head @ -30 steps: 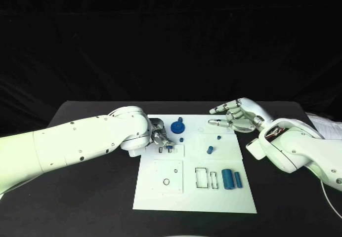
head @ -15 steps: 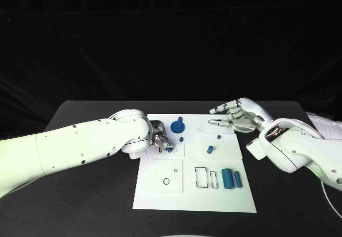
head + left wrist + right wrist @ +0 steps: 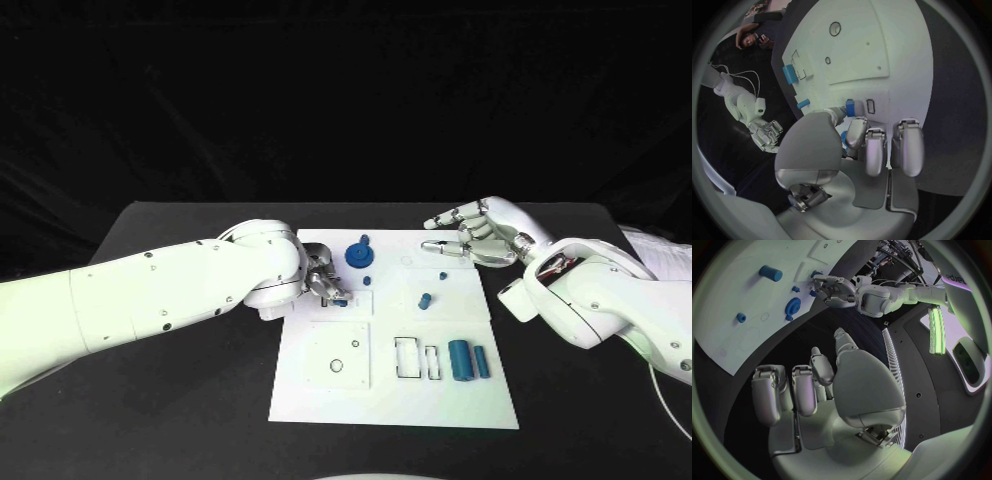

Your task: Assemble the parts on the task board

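The white task board (image 3: 397, 385) lies mid-table. My left hand (image 3: 323, 284) is low over its far left part and pinches a small blue piece (image 3: 850, 107) between thumb and a finger, just beside a small rectangular slot (image 3: 871, 105). My right hand (image 3: 476, 238) hovers above the board's far right corner with its fingers spread and nothing in them. On the board are a round blue gear-like part (image 3: 359, 260), a short blue peg (image 3: 426, 301), a blue cylinder (image 3: 460, 361) and a narrow blue piece (image 3: 482, 365).
Outlined recesses (image 3: 415, 360) and a small ring mark (image 3: 336, 367) sit on the board's near half. Black table (image 3: 173, 400) surrounds the board. The white left forearm (image 3: 144, 300) crosses the table's left side. Pale cloth (image 3: 663, 255) lies at the right edge.
My left hand has shifted slightly over the board with the small blue piece still pinched. The right hand stays where it was.
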Robot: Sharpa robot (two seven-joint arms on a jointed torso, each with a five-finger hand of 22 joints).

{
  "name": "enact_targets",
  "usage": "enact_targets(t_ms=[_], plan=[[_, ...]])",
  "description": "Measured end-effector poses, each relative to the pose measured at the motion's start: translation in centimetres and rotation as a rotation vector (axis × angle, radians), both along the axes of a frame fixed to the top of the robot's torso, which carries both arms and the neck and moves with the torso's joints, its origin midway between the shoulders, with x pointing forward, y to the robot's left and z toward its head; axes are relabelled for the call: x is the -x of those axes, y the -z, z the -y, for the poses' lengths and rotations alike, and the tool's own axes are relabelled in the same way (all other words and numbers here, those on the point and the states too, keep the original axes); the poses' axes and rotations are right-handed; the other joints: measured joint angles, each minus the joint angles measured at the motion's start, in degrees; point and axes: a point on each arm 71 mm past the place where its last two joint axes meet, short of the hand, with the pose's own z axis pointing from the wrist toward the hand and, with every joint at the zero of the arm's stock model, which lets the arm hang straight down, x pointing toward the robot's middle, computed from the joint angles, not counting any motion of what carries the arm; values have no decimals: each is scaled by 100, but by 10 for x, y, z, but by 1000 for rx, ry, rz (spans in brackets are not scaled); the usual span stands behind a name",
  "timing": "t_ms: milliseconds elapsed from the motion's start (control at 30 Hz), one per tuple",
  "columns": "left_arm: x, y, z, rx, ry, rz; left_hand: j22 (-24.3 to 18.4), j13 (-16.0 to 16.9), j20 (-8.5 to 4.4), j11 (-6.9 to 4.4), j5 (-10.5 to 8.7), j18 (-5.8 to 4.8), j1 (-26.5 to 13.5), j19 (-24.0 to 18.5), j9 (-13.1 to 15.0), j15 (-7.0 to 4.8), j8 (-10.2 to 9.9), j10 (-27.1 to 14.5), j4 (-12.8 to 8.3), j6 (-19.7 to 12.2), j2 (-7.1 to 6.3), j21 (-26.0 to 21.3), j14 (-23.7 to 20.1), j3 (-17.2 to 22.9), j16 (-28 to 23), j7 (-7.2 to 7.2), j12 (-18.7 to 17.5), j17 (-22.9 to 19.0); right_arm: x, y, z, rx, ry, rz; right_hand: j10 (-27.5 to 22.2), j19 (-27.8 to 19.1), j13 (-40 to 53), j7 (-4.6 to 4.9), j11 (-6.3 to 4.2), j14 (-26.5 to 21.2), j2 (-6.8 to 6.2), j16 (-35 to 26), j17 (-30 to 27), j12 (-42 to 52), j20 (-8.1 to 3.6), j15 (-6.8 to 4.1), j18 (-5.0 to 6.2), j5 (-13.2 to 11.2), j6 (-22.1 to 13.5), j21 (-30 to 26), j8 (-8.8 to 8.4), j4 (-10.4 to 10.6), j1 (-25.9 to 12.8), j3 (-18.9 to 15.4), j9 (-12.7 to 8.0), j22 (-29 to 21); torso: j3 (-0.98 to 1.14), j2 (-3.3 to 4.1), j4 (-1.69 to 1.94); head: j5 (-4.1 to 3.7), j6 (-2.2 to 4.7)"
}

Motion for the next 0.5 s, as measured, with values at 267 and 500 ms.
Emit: enact_targets(t_ms=[267,500], plan=[[0,0,-1,-3,6,-3,0,-2,0,0,0,-1,-12,0,4,0,-17,0,-6,7,-39,0,0,7,0,8,0,0,0,0,0,0,-1,-1,0,0,0,0,0,0,0,0,-1,0,0,0,0,0,0,0,0,0,0,0,0,0,-4,-1,6,0,-5],[0,0,0,-7,11,-2,0,-2,0,1,0,0,-19,0,13,0,-17,-1,-6,9,-46,0,0,8,0,10,0,0,0,0,-1,0,-3,-1,0,0,1,0,0,0,0,0,-1,0,0,0,0,0,0,0,0,0,0,0,-1,-1,-4,-2,4,9,-17]])
